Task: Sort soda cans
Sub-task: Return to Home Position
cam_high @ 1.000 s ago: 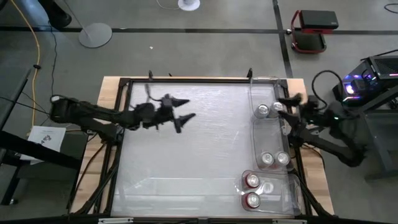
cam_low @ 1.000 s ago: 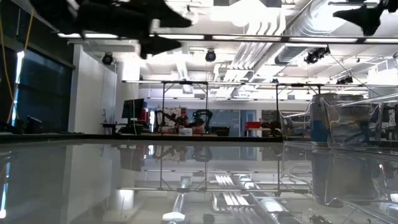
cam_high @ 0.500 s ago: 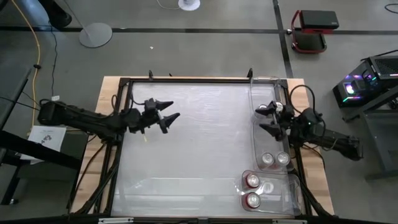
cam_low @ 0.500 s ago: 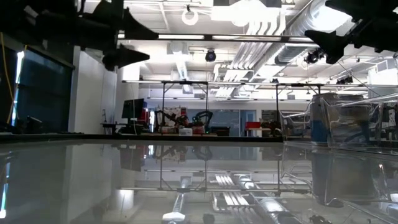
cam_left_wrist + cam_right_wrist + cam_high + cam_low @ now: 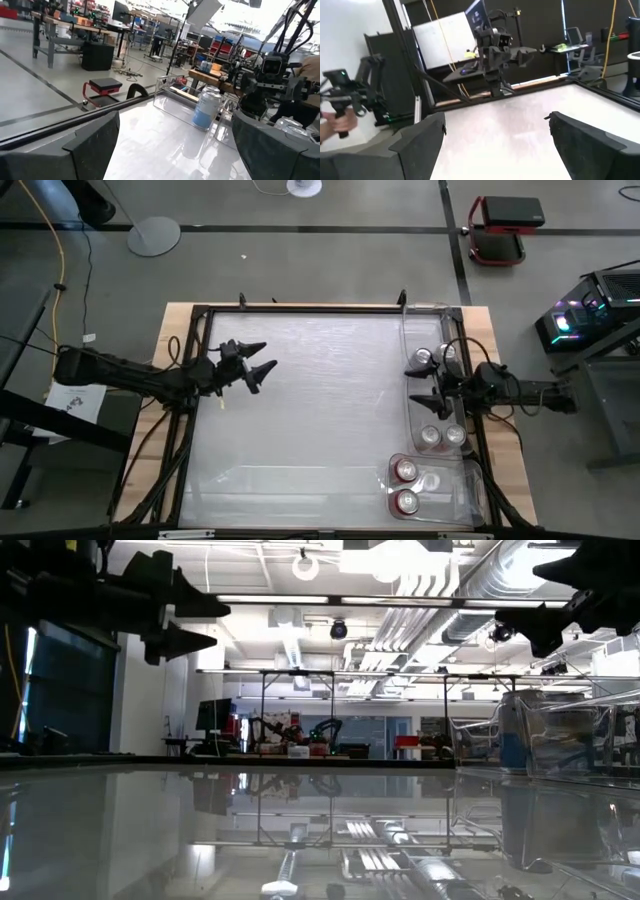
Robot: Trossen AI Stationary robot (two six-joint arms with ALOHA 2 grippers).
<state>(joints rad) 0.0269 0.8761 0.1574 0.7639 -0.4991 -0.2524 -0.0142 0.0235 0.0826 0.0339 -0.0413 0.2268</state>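
Silver cans stand upright in the long clear bin (image 5: 412,415) on the table's right: two at its far end (image 5: 423,358) and two at its near end (image 5: 430,437). Two red cans (image 5: 406,471) stand in the smaller bin nearer the front. My right gripper (image 5: 412,386) hovers open and empty over the long bin, between the two silver pairs. My left gripper (image 5: 262,358) hangs open and empty over the table's left part. The left wrist view shows several silver cans (image 5: 207,107) inside the clear bin.
A dark frame (image 5: 300,308) runs around the white tabletop. The clear bin walls (image 5: 560,740) rise at the right. The wide middle of the table (image 5: 310,410) bears nothing. A person's hand on a handle (image 5: 342,120) shows beyond the table in the right wrist view.
My left gripper has drawn back toward the table's left edge, staying open. My right gripper has swung from the long bin's far end toward the near edge and slightly left, now over the bin's middle, open throughout. No can has moved.
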